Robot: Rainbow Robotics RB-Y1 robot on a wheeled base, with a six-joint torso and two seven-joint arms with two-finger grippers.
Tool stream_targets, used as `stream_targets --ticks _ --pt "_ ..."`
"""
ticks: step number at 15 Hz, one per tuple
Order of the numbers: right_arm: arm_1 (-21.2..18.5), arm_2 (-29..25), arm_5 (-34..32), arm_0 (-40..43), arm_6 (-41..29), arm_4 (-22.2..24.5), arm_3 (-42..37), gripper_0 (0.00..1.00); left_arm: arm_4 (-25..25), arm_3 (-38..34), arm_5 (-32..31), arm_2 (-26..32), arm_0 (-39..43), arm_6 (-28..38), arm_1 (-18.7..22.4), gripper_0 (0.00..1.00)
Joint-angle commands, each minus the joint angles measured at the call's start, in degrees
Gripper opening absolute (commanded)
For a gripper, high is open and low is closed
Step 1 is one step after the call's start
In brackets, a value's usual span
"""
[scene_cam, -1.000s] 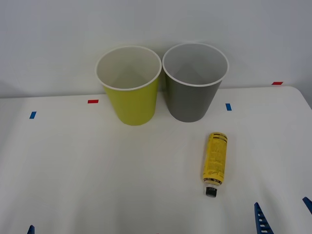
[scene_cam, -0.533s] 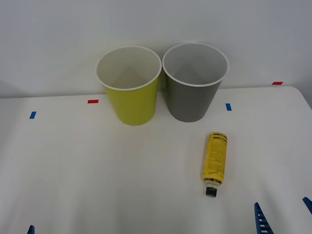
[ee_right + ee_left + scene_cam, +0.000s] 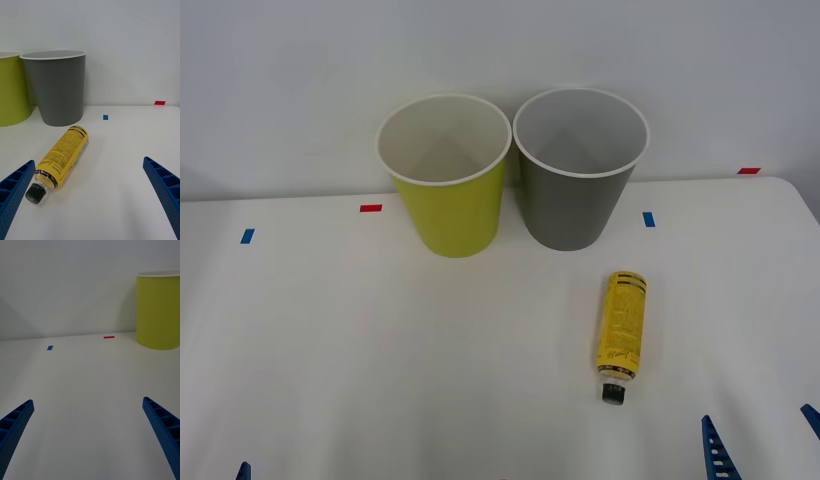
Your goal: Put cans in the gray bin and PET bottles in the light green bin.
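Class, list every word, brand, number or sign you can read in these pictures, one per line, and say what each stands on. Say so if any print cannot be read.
Slim yellow-labelled PET bottle with a black cap, lying on the white table: black print and stripes, mostly too small to read; one word ends in "TEA".
Round yellow-green bin: no text.
Round dark gray bin: no text.
Red and blue tape marks on the table: plain, no text.
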Motion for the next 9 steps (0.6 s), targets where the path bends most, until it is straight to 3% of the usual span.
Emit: stream_targets --ticks 1,3,9 --pt "0.0 0.0 0.0 0.0 0.0 0.0 0.0 1.00 0.0 0.0 0.0 0.0 0.0 0.0 0.0 1.00" --pt "1.0 0.3 1.1 -1.3 0.0 0.3 3.3 1.00 0.0 0.0 0.0 0.0 0.0 0.0 0.0 1.00" --pt "0.8 1.4 -0.4 -2.5 1.5 0.3 3.4 1.00 0.0 0.0 0.0 0.0 0.0 0.0 0.0 1.00"
